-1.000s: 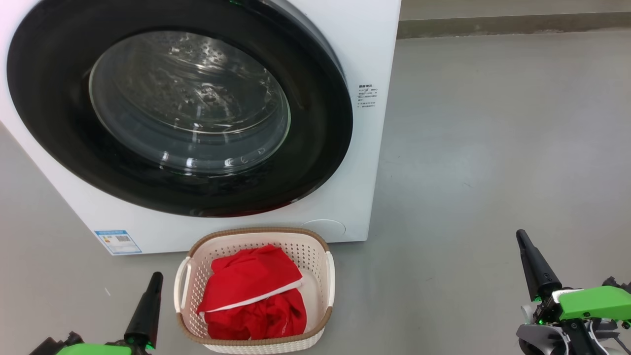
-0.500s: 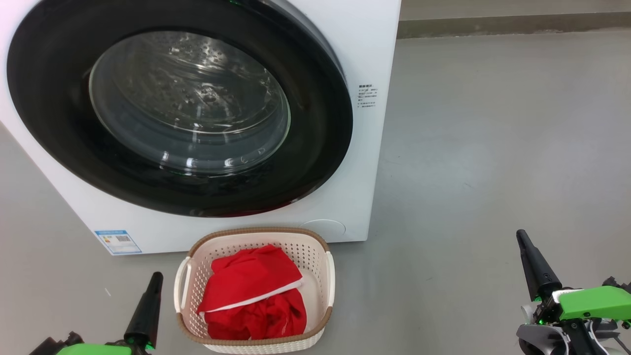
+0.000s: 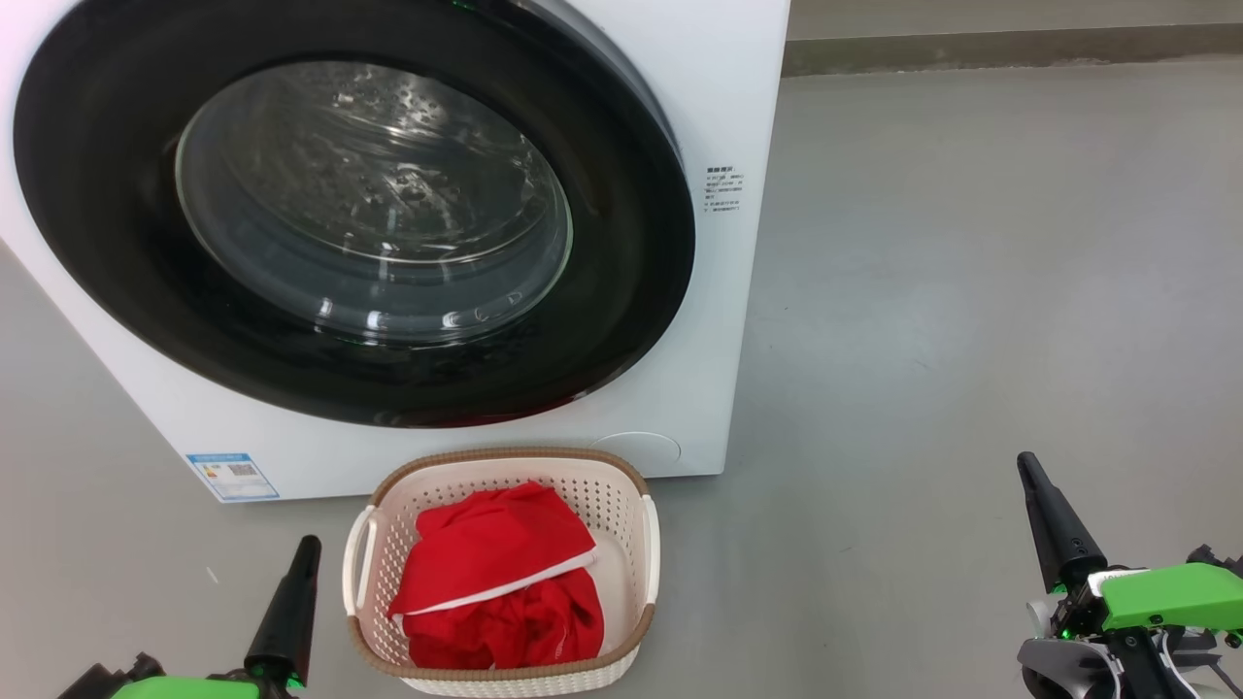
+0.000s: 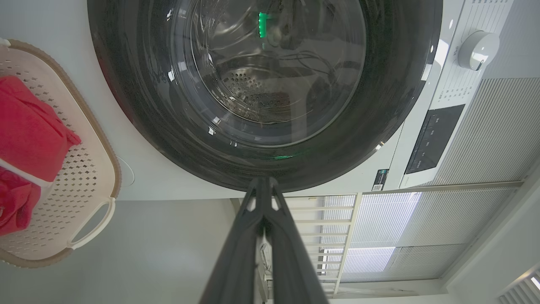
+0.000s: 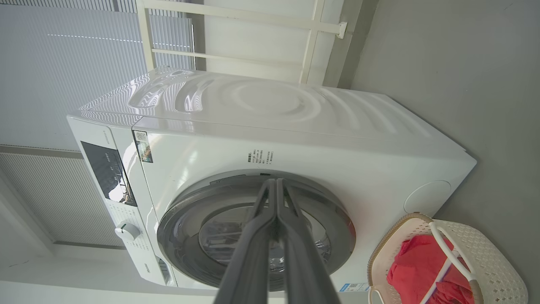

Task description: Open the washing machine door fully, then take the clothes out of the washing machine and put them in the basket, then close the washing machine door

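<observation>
The washing machine [image 3: 709,107] is white, and its round black-rimmed washing machine door [image 3: 621,320] lies shut flat against the front, with the steel drum visible through the glass. On the floor just in front stands the cream basket [image 3: 626,476] holding the red clothes [image 3: 490,573] with white trim. Low at the left, beside the basket, my left gripper [image 3: 305,546] is shut and holds nothing. My right gripper [image 3: 1027,466] is shut and empty too, low at the right over bare floor. The wrist views show the door [image 4: 126,97] [image 5: 337,236] and both pairs of fingers [image 4: 262,185] [image 5: 276,183] pressed together.
Grey floor [image 3: 971,291] spreads to the right of the machine up to a wall base [image 3: 1010,44]. A blue label [image 3: 231,476] sits on the machine's lower front. The control panel and white dial [image 4: 479,50] are above the door. A white rail and blinds [image 5: 236,38] stand behind.
</observation>
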